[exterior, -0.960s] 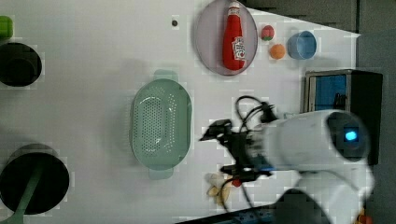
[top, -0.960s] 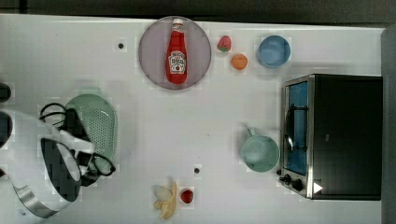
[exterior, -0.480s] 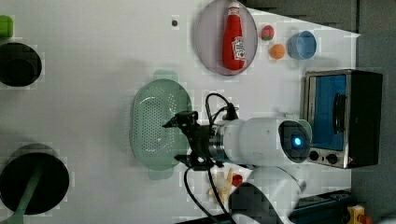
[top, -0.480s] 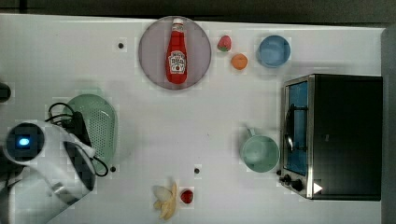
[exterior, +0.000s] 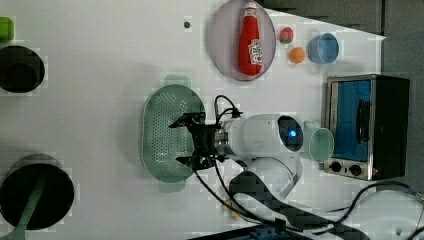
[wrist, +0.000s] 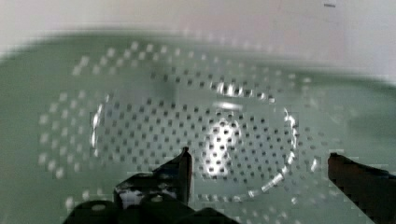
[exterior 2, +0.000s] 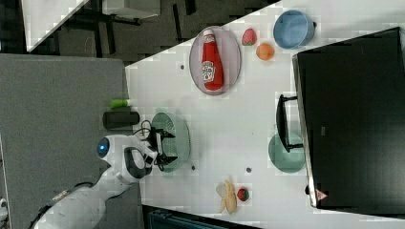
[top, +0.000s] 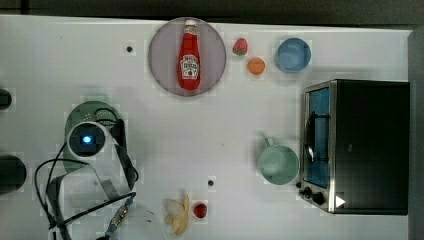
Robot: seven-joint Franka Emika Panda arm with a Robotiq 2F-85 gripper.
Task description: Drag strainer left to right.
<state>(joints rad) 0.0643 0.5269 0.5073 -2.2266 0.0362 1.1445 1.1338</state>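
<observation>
The strainer [exterior: 162,131] is a pale green oval colander with a perforated basin, lying on the white table [exterior: 100,75] at the left view's middle left. My gripper [exterior: 181,141] hangs over its basin on the side nearer the arm, open, with nothing between its fingers. In the wrist view the dotted basin [wrist: 187,112] lies close below the open gripper [wrist: 259,158]. In the top view my white wrist [top: 87,140] covers most of the strainer [top: 87,106]. The right view shows the gripper [exterior 2: 166,147] over the strainer [exterior 2: 180,136].
A mint mug [top: 278,164] stands beside a toaster oven [top: 357,145] at the top view's right. A plate [top: 160,55] holds a ketchup bottle [top: 189,55]. A blue bowl [top: 293,54], small fruits [top: 256,65] and a banana [top: 177,217] lie around. Dark round pots [exterior: 20,69] sit at the left view's left.
My arm has come down over the strainer, so the open gripper now hangs close above the basin. The strainer has not moved.
</observation>
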